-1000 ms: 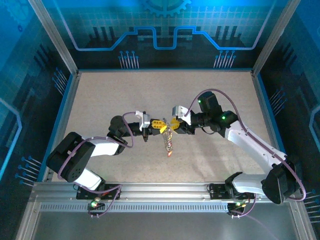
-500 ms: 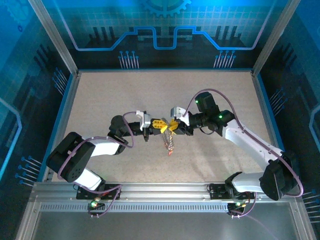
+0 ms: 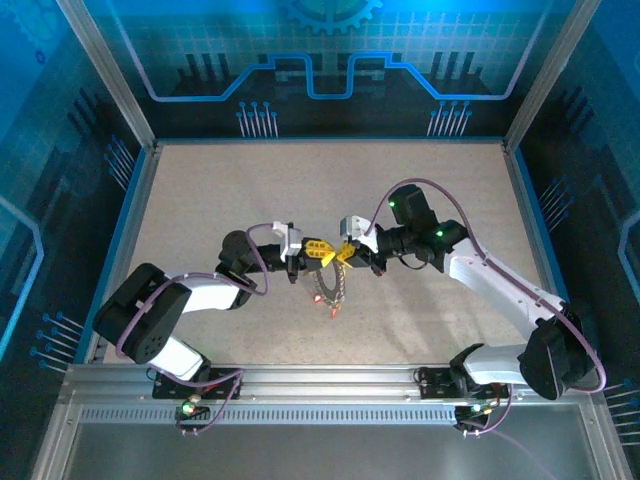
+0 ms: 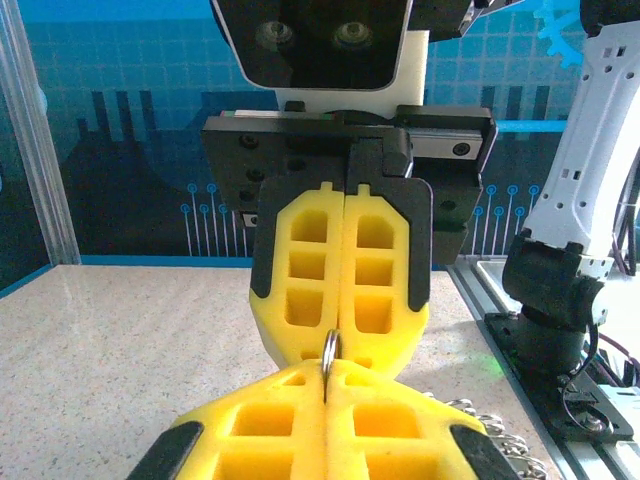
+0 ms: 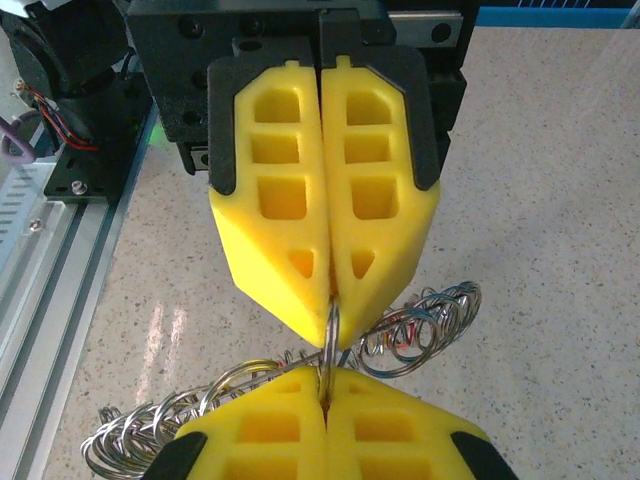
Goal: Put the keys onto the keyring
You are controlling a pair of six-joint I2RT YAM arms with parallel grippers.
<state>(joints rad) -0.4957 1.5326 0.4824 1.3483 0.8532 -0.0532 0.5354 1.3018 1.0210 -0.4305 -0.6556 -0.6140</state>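
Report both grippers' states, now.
Left gripper: closed, jaws pinching the keyring.
Right gripper: closed, pinching the same keyring from the opposite side.

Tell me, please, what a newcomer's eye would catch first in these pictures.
The yellow left gripper and right gripper meet tip to tip above the middle of the table, both shut on one thin metal ring between them. Below them a tangle of silver rings hangs toward the table.
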